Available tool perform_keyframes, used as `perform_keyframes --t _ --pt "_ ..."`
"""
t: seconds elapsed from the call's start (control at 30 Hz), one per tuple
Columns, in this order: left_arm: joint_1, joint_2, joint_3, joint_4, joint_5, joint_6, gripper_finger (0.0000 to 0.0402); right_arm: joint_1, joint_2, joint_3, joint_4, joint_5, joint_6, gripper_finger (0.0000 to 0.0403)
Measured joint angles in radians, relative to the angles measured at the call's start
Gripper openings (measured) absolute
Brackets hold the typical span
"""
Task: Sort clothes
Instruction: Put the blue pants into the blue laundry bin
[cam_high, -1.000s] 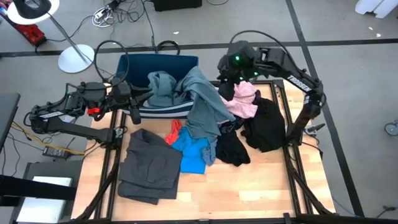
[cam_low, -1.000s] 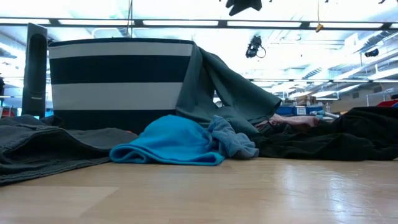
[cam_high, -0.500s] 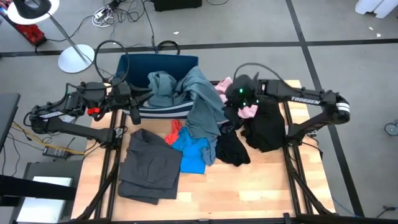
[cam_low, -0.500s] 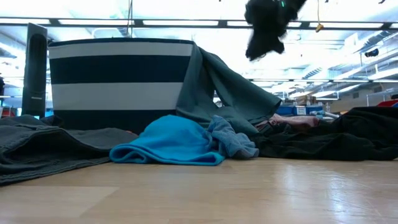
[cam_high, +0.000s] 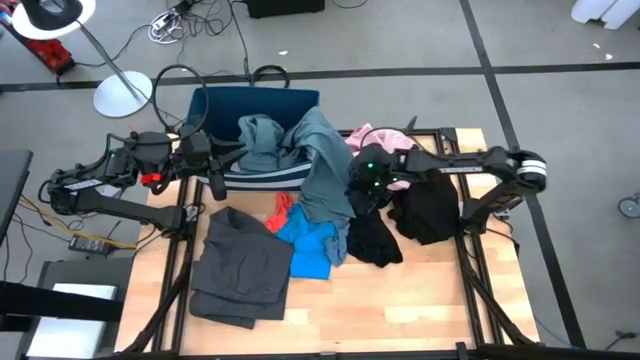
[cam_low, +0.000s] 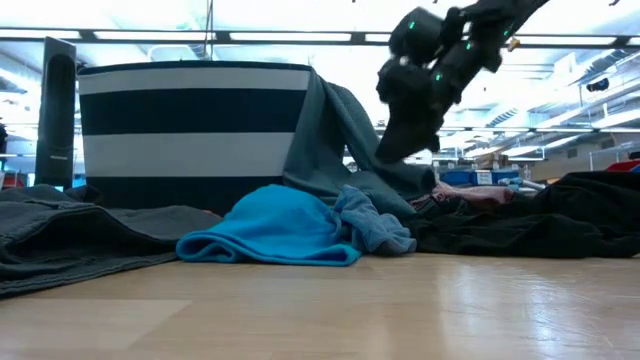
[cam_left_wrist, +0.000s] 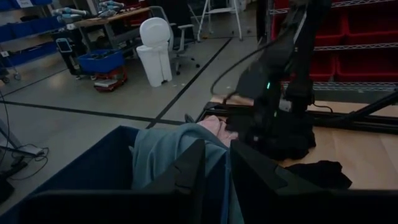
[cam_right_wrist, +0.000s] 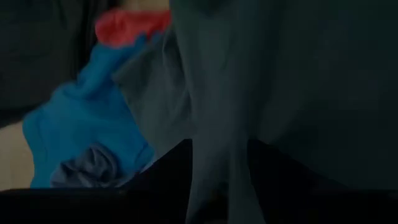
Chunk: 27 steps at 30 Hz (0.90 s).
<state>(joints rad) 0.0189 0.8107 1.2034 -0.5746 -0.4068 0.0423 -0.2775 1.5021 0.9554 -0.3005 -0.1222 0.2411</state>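
A: From above, the right gripper (cam_high: 366, 186) sits low over the middle of the pile, at the edge of the grey-blue garment (cam_high: 322, 170) that hangs out of the bin (cam_high: 255, 100) onto the table (cam_high: 400, 300). Can you see its fingers there?

B: No, the arm's body covers them. The right wrist view settles it: the two fingers (cam_right_wrist: 168, 171) stand a little apart with a fold of that grey-blue cloth (cam_right_wrist: 217, 93) running down between them. They do not pinch it yet.

A: The level view adds height: the gripper (cam_low: 405, 135) hangs above the table, just at the cloth's slope (cam_low: 345, 140), beside the striped bin wall (cam_low: 190, 120).

B: And the left gripper (cam_high: 215, 172)?

A: It is at the bin's near wall. In its own wrist view the fingers (cam_left_wrist: 186, 171) are close together with a narrow gap, and the bin's edge is hidden behind them; I cannot tell whether they grip it.

B: The other clothes?

A: On the table: a dark grey piece (cam_high: 238, 265) on the left, a bright blue one (cam_high: 310, 245) and a red-orange scrap (cam_high: 282, 208) in the middle, black ones (cam_high: 425, 205) on the right, a pink one (cam_high: 385, 145) behind the right arm. All but the right wrist view show the pink; the level view has the blue (cam_low: 275, 225) in front.
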Motion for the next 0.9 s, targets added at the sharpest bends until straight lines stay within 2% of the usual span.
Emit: perform_keyframes --t 0.23,0.43,0.6,0.77,0.9 --pt "0.0 0.0 0.0 -0.001 0.0 -0.001 0.008 0.007 0.148 0.0 0.227 -0.073 0.08 0.0151" --pt "0.0 0.0 0.0 0.0 0.0 -0.001 0.008 0.009 0.244 0.012 0.187 -0.029 0.08 0.0131" --pt "0.0 0.0 0.0 0.0 0.0 -0.001 0.008 0.021 0.314 0.013 0.209 -0.02 0.079 0.0097" --pt "0.0 0.0 0.0 0.0 0.0 0.003 0.008 0.026 0.32 0.013 0.198 -0.07 0.115 0.0013" --pt "0.0 0.0 0.0 0.001 0.0 0.003 0.008 0.027 0.24 0.011 0.175 -0.078 0.123 0.0004"
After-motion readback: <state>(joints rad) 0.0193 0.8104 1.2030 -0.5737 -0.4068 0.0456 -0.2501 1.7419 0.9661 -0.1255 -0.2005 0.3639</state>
